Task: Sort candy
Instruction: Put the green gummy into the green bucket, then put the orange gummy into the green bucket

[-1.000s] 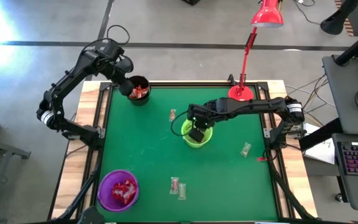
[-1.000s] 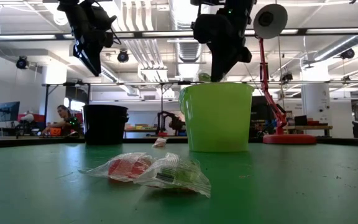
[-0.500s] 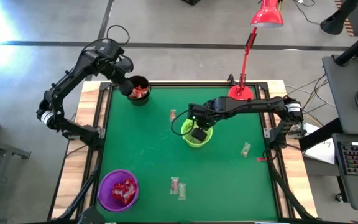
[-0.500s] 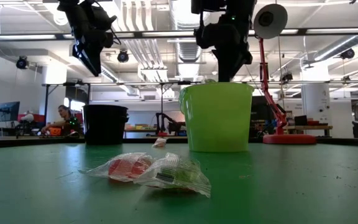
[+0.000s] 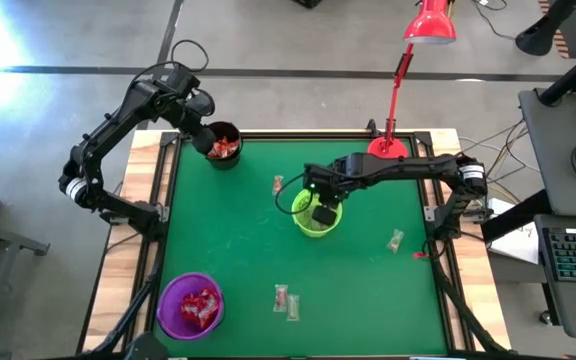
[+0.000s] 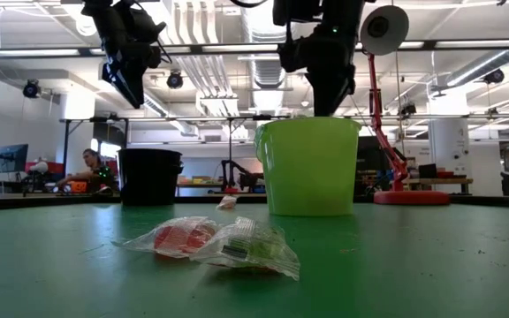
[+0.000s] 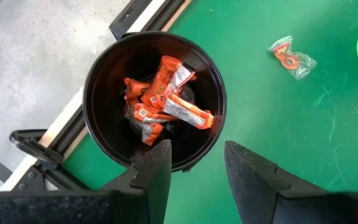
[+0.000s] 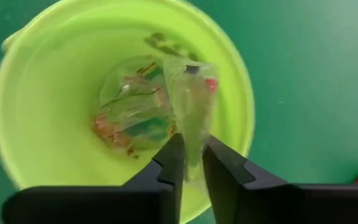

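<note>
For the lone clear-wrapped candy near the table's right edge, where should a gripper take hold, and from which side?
Probably straight from above, pinching the clear-wrapped candy across its narrow middle. It lies flat on the green mat, apart from the green cup and the other sweets, so nothing crowds the fingers. The right gripper is nearest.

- Another clear-wrapped candy (image 8: 190,99) hangs pinched in the right gripper (image 8: 191,163), over the green cup.
- Red-orange candies (image 7: 164,103) piled in black cup, far-left corner.
- Loose pair (image 5: 286,299) near front edge; one (image 5: 396,239) near right edge.
</note>
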